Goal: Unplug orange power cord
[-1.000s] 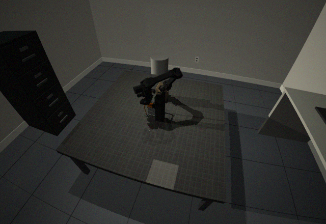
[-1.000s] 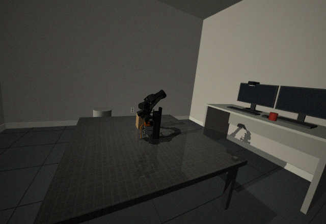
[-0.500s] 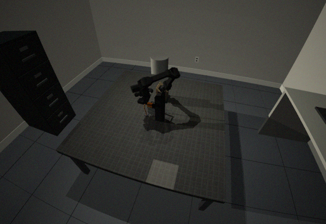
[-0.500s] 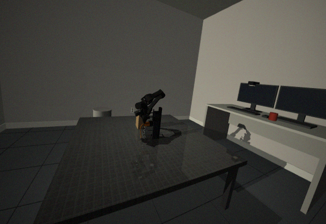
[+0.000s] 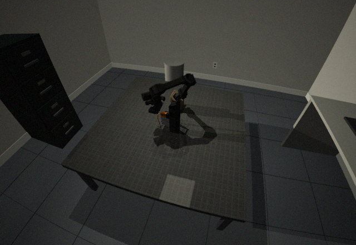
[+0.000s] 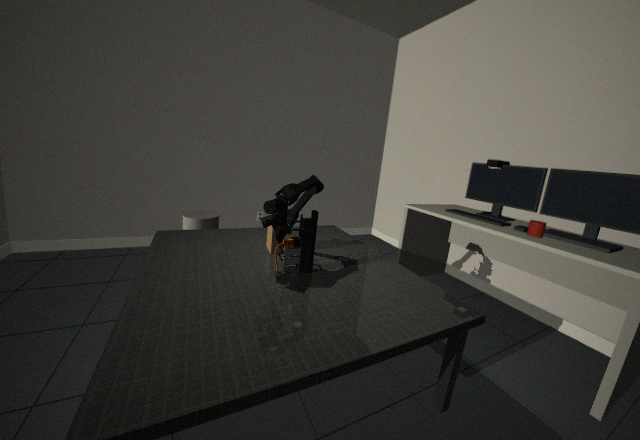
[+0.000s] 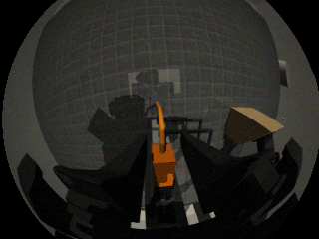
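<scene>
The orange plug [image 5: 163,114] [image 6: 289,243] [image 7: 163,166] sits level beside the upright black power strip [image 5: 174,118] [image 6: 308,241], its front end towards the strip. A dark part lies between them, and I cannot tell whether the prongs are in the socket. The orange cord [image 5: 158,119] [image 6: 276,259] [image 7: 161,124] leaves the plug's back and bends down to the table. My gripper [image 7: 163,137] is partly open. In the wrist view the plug shows between the fingers, with a gap at its right side. In the top and exterior views the fingertips are dark and close above the plug.
A light wooden block [image 5: 173,95] [image 6: 270,240] [image 7: 249,124] stands behind the strip. Thin black bars [image 7: 191,131] stand near the plug. The arm's shoulder and elbow rise behind the strip. A white cylinder [image 5: 174,70] [image 6: 200,220] is beyond the table's far edge.
</scene>
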Controlling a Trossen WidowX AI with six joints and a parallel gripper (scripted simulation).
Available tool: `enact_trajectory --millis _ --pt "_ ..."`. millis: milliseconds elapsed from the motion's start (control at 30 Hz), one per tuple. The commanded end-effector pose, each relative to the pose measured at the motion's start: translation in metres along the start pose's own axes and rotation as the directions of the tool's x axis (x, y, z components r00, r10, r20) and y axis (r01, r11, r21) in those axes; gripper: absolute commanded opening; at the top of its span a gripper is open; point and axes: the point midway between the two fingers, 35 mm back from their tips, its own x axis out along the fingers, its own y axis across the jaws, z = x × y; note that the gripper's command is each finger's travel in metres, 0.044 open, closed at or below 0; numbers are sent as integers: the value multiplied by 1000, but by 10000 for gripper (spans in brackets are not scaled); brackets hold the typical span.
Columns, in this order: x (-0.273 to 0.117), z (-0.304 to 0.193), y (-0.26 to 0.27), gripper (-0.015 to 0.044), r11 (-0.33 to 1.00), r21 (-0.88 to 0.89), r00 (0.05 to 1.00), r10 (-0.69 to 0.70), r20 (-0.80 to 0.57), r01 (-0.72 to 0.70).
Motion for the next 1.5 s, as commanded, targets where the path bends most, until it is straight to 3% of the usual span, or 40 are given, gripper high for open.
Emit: enact_trajectory --millis 0,1467 --pt "0 -1 0 160 1000 2 1000 1 -2 -1" --pt "-1 -39 -1 160 999 30 1000 19 -2 -19"
